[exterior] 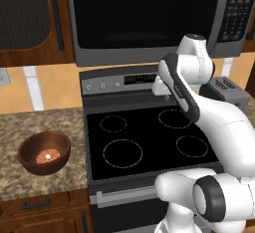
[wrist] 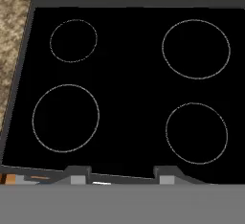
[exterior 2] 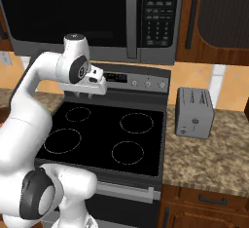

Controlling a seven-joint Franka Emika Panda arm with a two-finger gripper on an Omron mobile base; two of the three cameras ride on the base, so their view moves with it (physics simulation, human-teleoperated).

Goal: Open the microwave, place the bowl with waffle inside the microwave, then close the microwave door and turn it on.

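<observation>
The microwave (exterior: 149,15) hangs above the stove (exterior: 149,137), and its door (exterior: 144,13) lies flat against the front, so the first step, opening it, looks not yet done. The gripper (exterior 2: 83,93) hovers high over the front to middle of the stove, well short of the knob panel, pointing down at the burner rings. The fingers (wrist: 79,173) stand partly apart with nothing between them.

The relation that matters: the door is above and behind the gripper, not below where the fingers point. The hand will likely need to rise and tip toward the glass front, probably toward the vertical bar beside the keypad (exterior 2: 158,10).

The bowl (exterior: 44,152) sits on the counter (exterior: 30,127) left of the stove (well apart from the gripper), with the waffle (exterior: 46,155) lying inside it.
</observation>
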